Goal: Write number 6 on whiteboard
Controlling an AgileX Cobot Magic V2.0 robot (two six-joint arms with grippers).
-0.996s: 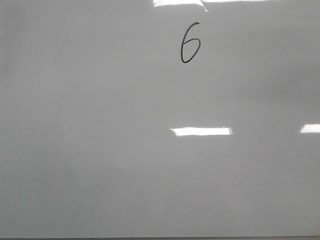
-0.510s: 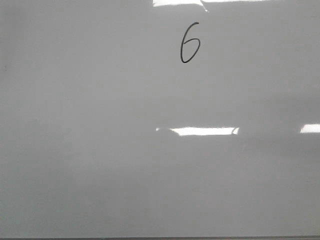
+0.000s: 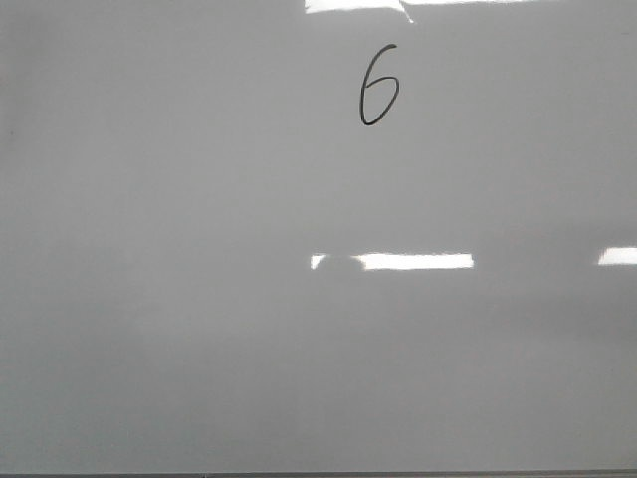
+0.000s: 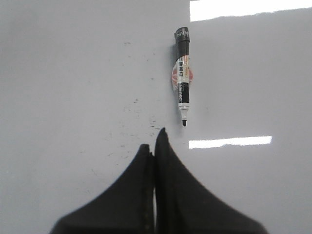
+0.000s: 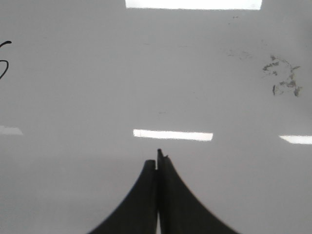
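Glossy whiteboard (image 3: pixel 199 299) bears the number 6 (image 3: pixel 377 87); marker (image 4: pixel 183 78) lies uncapped, light, slippery; grip mid-barrel. Both jaws together, empty.

Large flat pale grey-white whiteboard (image 3: pixel 199 299): smooth, glossy finish, mirror-like w/ sharp bright rectangular glare patches. Thin black handwritten number 6 (image 3: pixel 377 87): ink line, matt, no sheen. Dark smudged ink residue (image 5: pixel 282 75) on board surface: dull, powdery-looking specks. Slim black-and-white marker pen (image 4: pixel 183 75): smooth plastic barrel, slight sheen, paper-like printed label approx. mid-body; cap end black, semi-gloss. Left gripper (image 4: pixel 154 144): black fingers, matt, plastic- or rubber-like, no reflections. Right gripper (image 5: pixel 157 158): same black matt finish, smooth edges.
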